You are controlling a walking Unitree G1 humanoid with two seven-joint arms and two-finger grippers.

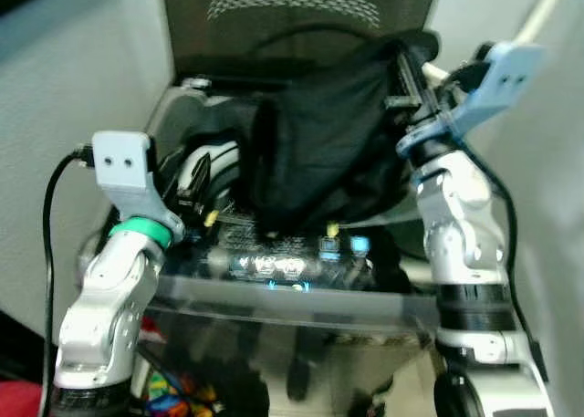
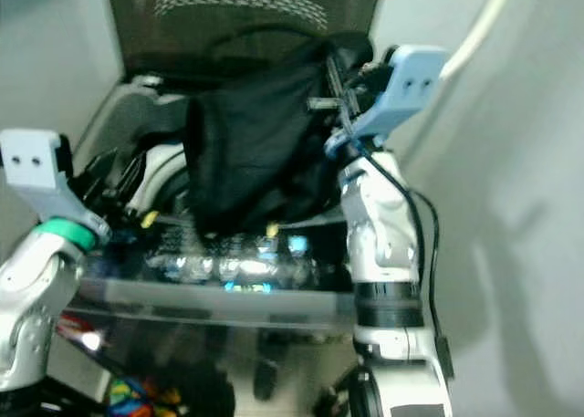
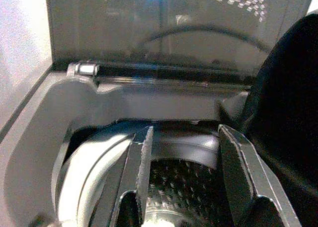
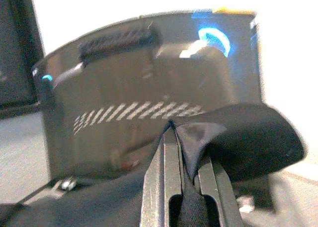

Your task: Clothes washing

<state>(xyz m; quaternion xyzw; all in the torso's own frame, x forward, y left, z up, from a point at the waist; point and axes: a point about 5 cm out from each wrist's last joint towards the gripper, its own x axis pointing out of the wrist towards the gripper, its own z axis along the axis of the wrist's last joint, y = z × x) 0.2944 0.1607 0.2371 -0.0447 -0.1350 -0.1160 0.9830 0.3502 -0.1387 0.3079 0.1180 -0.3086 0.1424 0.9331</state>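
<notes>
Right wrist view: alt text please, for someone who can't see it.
The right tool is shut on a fold of black garment, which bunches over the two fingers. Behind stands the washing machine's raised dark lid, with a blue light reflected near its top.

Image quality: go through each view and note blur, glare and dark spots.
Left and right eye views: soft blur throughout, blue glare on the panel, the garment a featureless dark mass. Left wrist view: sharper, lid reflective, left gripper in focus. Right wrist view: blown-out white background, blue glare, right gripper fairly sharp, lid behind it blurred.
</notes>
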